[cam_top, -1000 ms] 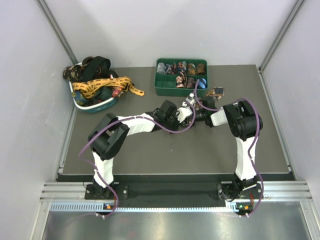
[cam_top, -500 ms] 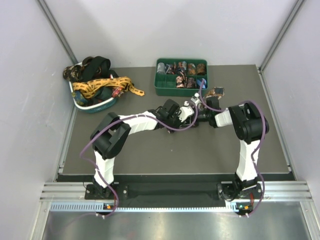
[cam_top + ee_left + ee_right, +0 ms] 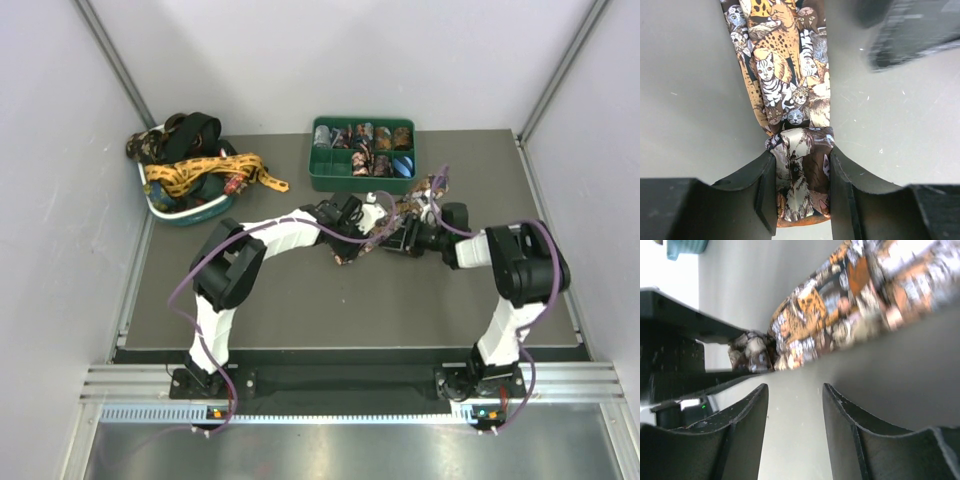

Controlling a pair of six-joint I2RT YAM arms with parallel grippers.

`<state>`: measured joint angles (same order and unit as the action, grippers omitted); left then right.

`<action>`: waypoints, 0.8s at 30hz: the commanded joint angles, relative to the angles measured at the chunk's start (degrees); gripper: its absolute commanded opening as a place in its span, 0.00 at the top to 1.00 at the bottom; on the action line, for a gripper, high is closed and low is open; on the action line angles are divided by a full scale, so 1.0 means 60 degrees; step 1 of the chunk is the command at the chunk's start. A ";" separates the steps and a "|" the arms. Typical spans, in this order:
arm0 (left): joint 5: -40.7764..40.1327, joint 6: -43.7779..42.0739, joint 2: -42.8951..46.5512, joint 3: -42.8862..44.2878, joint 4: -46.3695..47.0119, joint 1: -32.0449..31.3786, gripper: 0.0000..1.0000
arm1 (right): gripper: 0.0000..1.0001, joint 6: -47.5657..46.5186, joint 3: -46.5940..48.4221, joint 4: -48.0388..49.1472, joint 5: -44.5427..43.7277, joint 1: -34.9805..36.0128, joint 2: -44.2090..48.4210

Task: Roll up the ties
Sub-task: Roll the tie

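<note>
A brown cat-patterned tie (image 3: 785, 65) lies stretched on the grey table, and in the top view the tie (image 3: 418, 203) runs diagonally from mid-table toward the back right. My left gripper (image 3: 801, 156) is shut on its rolled near end, and the roll fills the gap between the fingers. In the top view the left gripper (image 3: 360, 232) sits at the table's middle. My right gripper (image 3: 794, 390) is open with only bare table between its fingers; the tie (image 3: 850, 305) crosses just ahead of it. The right gripper (image 3: 402, 237) faces the left one closely.
A green divided tray (image 3: 322, 182) with several rolled ties stands at the back centre. A teal basket (image 3: 190, 213) heaped with loose ties, one gold-yellow (image 3: 205, 170), sits at the back left. Purple cables loop around both arms. Walls close in the sides.
My right gripper has opened and its arm has swung out to the right. The tie now lies drawn out between the grippers. The left gripper stays shut on the roll.
</note>
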<state>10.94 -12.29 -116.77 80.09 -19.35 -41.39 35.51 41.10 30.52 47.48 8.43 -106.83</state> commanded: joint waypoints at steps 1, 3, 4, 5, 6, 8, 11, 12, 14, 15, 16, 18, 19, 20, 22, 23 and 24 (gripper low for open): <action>0.0067 0.0539 -0.1030 0.0039 -0.2411 0.0042 0.71 | 0.52 -0.0453 -0.0711 0.0757 -0.0998 -0.0101 0.1337; 0.0023 0.0744 -0.1133 0.0288 -0.2662 0.0057 0.71 | 0.53 -0.0731 -0.1237 0.0860 -0.1349 -0.0057 0.2111; 0.0037 0.0832 -0.1221 0.0376 -0.2938 0.0057 0.71 | 0.53 -0.0921 -0.1370 0.0802 -0.1482 0.0030 0.2362; 0.0037 0.0862 -0.1265 0.0536 -0.3028 0.0057 0.70 | 0.53 -0.1024 -0.1502 0.0772 -0.1657 0.0118 0.2626; -0.0006 0.0863 -0.1295 0.0567 -0.3087 0.0071 0.71 | 0.53 -0.1156 -0.1721 0.0700 -0.2109 0.0206 0.3180; -0.0298 0.0921 -0.1383 0.0683 -0.3335 0.0071 0.70 | 0.53 -0.1695 -0.1884 0.0132 -0.2667 0.0644 0.3812; -0.0636 0.1009 -0.1631 0.0946 -0.3759 0.0057 0.70 | 0.53 -0.2780 -0.1885 -0.1185 -0.4364 0.1800 0.5101; -0.0651 0.1024 -0.1690 0.1020 -0.3834 0.0057 0.70 | 0.53 -0.3059 -0.1885 -0.1437 -0.5413 0.2166 0.5684; -0.0637 0.1111 -0.1880 0.1225 -0.4010 0.0057 0.70 | 0.53 -0.3614 -0.1928 -0.1891 -0.6284 0.3265 0.6171; -0.0637 0.1126 -0.1910 0.1284 -0.4199 0.0028 0.71 | 0.53 -0.3763 -0.2030 -0.1966 -0.7144 0.3573 0.6594; -0.0651 0.1170 -0.1983 0.1343 -0.4288 0.0028 0.70 | 0.53 -0.4054 -0.2089 -0.2025 -0.7486 0.4185 0.6801; -0.0826 0.1199 -0.2027 0.1533 -0.4522 -0.0016 0.70 | 0.53 -0.4349 -0.2177 -0.2186 -0.8420 0.4731 0.7153; -0.0929 0.1228 -0.2027 0.1563 -0.4567 -0.0031 0.70 | 0.52 -0.4466 -0.2148 -0.2259 -0.8702 0.5284 0.7227; -0.1002 0.1214 -0.2013 0.1592 -0.4596 -0.0046 0.70 | 0.52 -0.4787 -0.2105 -0.2318 -0.8908 0.5566 0.7243; -0.1076 0.1229 -0.1998 0.1578 -0.4626 -0.0060 0.70 | 0.52 -0.5226 -0.1856 -0.2552 -0.9728 0.6412 0.7053; -0.1091 0.1243 -0.1998 0.1578 -0.4626 -0.0075 0.70 | 0.52 -0.5389 -0.1594 -0.2655 -1.0267 0.6679 0.6719; -0.1105 0.1243 -0.2013 0.1578 -0.4655 -0.0089 0.70 | 0.52 -0.5521 -0.1389 -0.2786 -1.0606 0.7233 0.6483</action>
<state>7.18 -6.04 -123.17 92.97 -34.17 -41.91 8.56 29.12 16.88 -4.56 45.78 -65.14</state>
